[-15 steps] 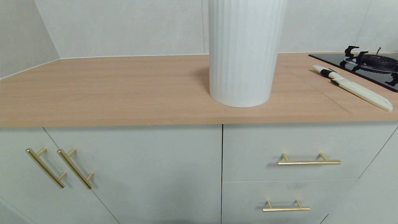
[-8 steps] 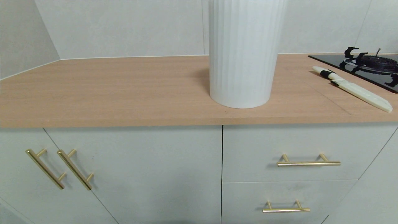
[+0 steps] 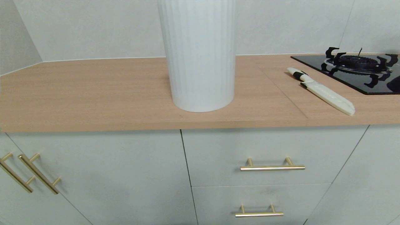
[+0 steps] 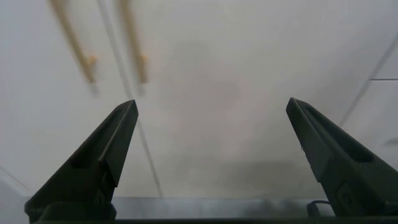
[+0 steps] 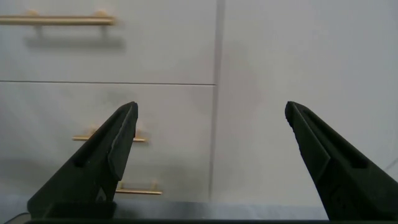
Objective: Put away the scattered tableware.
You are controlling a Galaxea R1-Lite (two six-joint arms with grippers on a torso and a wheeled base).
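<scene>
Plainly, the knife point(image 3: 320, 91) lies flat on the counter point(image 3: 93, 93), its black-banded handle toward the back wall and its pale blade running toward the front edge. It sits just beside the near corner of the hob point(image 3: 353, 67), not on the glass, and well apart from the tall white ribbed container point(image 3: 200, 62), which stands upright near the counter's front edge, to the knife's left.

Below the counter, two drawer handles point(image 3: 272, 167) sit one above the other under the stretch between container and knife, and a pair of slanted door handles point(image 3: 37, 173) shows at the far left.

The left gripper point(image 4: 211, 102) has its fingers spread wide with nothing between them (it faces a pale cabinet front with two gold handles beyond the fingertips). The right gripper point(image 5: 210, 106) is likewise spread wide and holds nothing, facing drawer fronts. Both grippers are down at cabinet level, well apart from the knife.
</scene>
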